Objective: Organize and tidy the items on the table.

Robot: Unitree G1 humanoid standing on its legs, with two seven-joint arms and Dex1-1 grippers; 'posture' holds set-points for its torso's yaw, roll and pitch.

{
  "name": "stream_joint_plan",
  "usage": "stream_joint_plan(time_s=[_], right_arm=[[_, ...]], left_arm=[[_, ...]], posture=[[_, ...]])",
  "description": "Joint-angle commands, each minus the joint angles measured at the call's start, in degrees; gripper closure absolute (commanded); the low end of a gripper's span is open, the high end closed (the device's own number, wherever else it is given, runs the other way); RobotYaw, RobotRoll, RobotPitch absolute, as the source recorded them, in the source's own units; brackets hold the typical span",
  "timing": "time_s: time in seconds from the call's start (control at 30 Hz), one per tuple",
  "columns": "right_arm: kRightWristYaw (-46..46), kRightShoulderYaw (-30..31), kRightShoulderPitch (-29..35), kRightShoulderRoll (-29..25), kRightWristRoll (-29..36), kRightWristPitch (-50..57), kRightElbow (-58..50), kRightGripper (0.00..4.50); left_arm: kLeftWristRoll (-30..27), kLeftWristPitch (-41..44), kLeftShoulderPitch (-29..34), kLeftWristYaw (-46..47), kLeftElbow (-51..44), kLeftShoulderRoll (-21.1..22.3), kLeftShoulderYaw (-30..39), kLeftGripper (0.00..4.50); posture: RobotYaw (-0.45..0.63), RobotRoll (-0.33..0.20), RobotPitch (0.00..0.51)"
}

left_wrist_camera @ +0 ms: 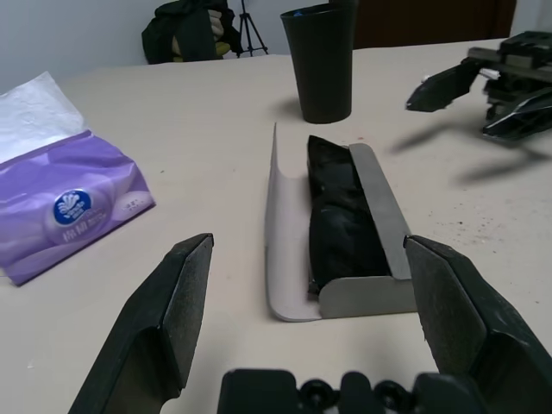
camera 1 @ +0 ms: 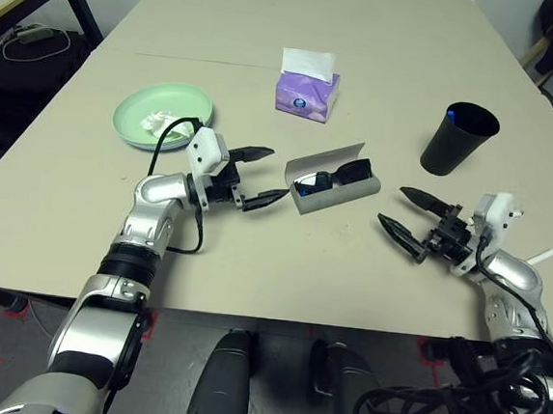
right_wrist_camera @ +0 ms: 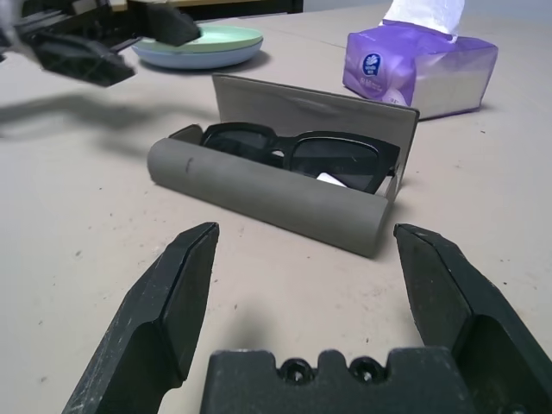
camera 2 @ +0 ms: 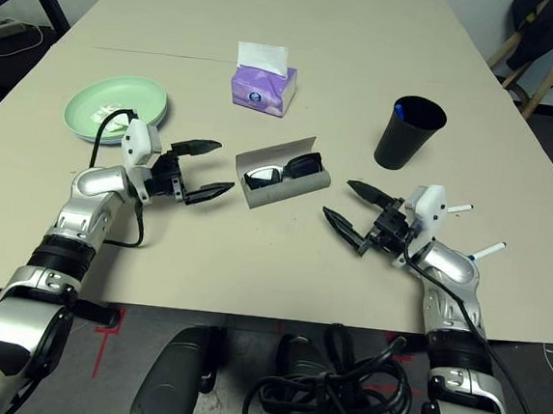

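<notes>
Both our pincers stand spread and empty, flanking the grey oblong glasses case (camera 1: 334, 188) at the middle of the beige table (camera 1: 388, 42). Its lid is up with the black sunglasses (camera 1: 333, 175) already inside, so we judge closing it comes next: left pincer (camera 1: 258, 176) and right pincer (camera 1: 409, 218) each aim at one end. Beyond lie the purple tissue box (camera 1: 307, 93), black cup (camera 1: 459, 138) and mint green plate (camera 1: 159, 114) bearing crumpled white tissue (camera 1: 158, 121).

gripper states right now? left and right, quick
Left gripper: open, holding nothing, beside the glasses case.
Right gripper: open, holding nothing.
</notes>
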Motion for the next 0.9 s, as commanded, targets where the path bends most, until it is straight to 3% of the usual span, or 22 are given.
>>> stream_joint_plan(time_s=[0.03,0.13,0.47,0.77,0.9], right_arm=[[-0.4,0.0,1.9,-1.1,2.0,1.6,-3.9,0.04],[-1.9,0.0,2.2,-1.0,3.2,2.6,-6.7,0.00],[-3.8,0.5,2.1,-1.1,4.3,4.1,-9.0,0.00],[-4.4,0.1,3.0,-1.2,4.2,3.5,-9.0,0.00],[-5.1,0.0,4.1,-1.3,4.2,3.3,-9.4,0.00]], left_arm=[[0.9,-1.2,-1.6,-1.5,4.1,-0.2,0.0,0.00],[0.1,2.1,-2.9,-0.8,7.5,-0.9,0.9,0.63],[0.5,8.3,-8.2,10.6,16.0,-3.6,5.5,4.48],[5.5,4.3,-13.4,12.8,24.0,-5.7,4.0,4.48],[6.7,2.0,-14.1,8.8,24.2,-7.2,2.5,4.48]], posture=[[0.11,0.000,0.128],[0.11,0.000,0.127],[0.09,0.000,0.128],[0.06,0.000,0.133],[0.05,0.000,0.132]])
